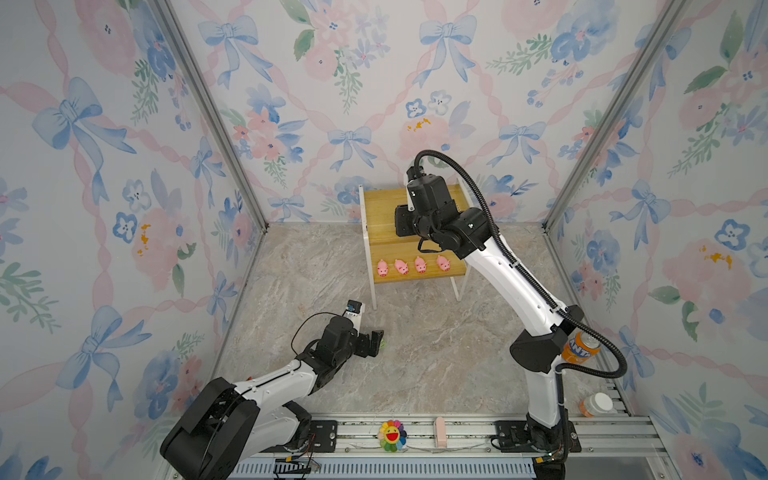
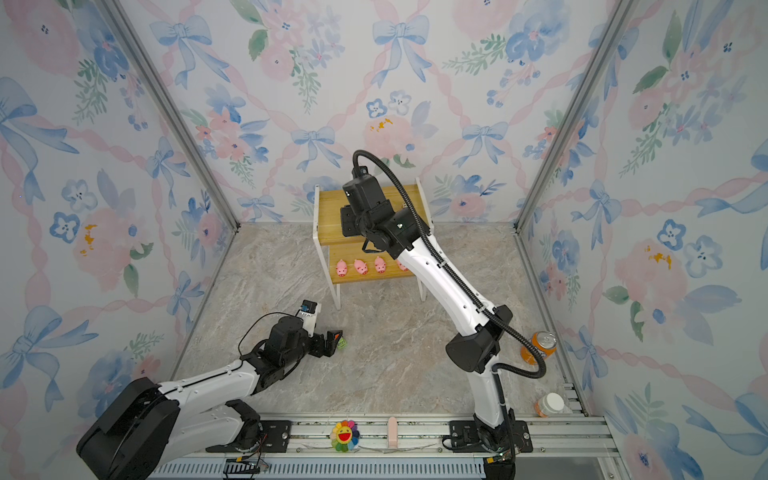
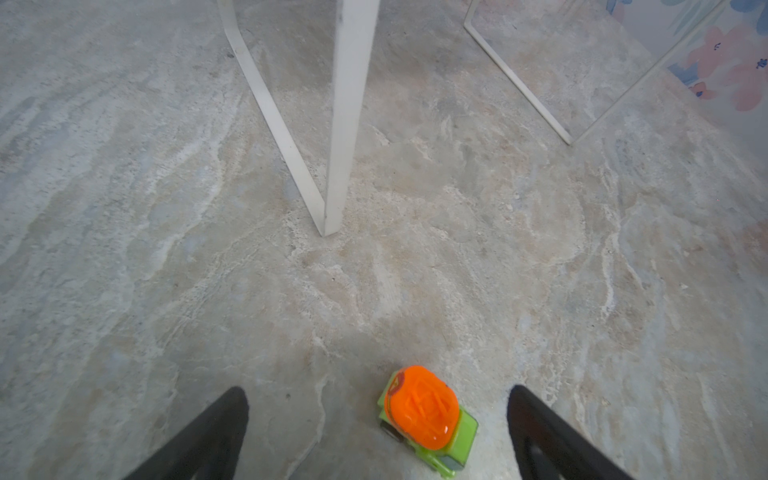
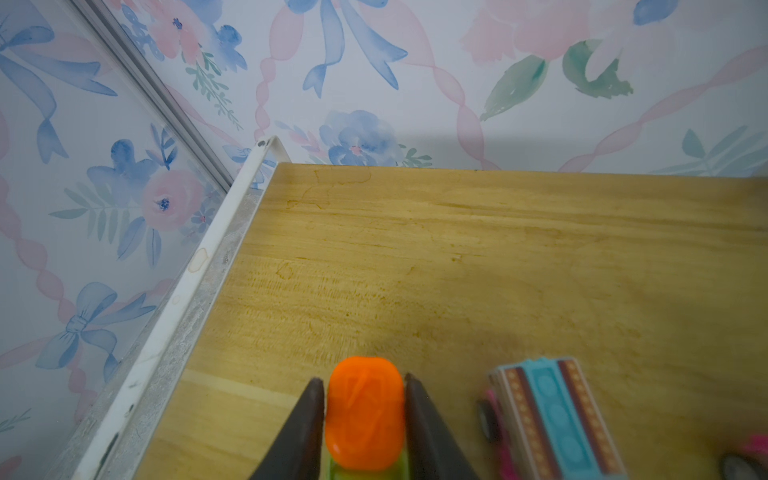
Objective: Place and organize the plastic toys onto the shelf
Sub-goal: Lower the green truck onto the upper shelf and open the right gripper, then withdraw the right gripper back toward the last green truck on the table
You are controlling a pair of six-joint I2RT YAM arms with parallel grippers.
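The shelf (image 1: pixel 374 199) stands at the back wall, with four pink pigs (image 1: pixel 401 266) in a row on its lower board. My right gripper (image 4: pixel 363 378) is over the upper board (image 4: pixel 457 249), shut on a green truck with an orange top (image 4: pixel 363 411); both fingers lie against its sides. A pink truck with a striped top (image 4: pixel 557 415) stands beside it. In both top views the right wrist hides these trucks. My left gripper (image 3: pixel 377 388) is low over the floor and open. A second green truck (image 3: pixel 424 415) stands between its fingers, untouched, and shows as a green speck (image 2: pixel 341 343) in a top view.
The shelf's white legs (image 3: pixel 345 124) stand on the marble floor just beyond the left gripper. An orange soda can (image 1: pixel 579 349) and a white-capped bottle (image 1: pixel 596 405) stand by the right wall. A rainbow flower (image 1: pixel 392 434) and a pale pink block (image 1: pixel 439 432) sit on the front rail.
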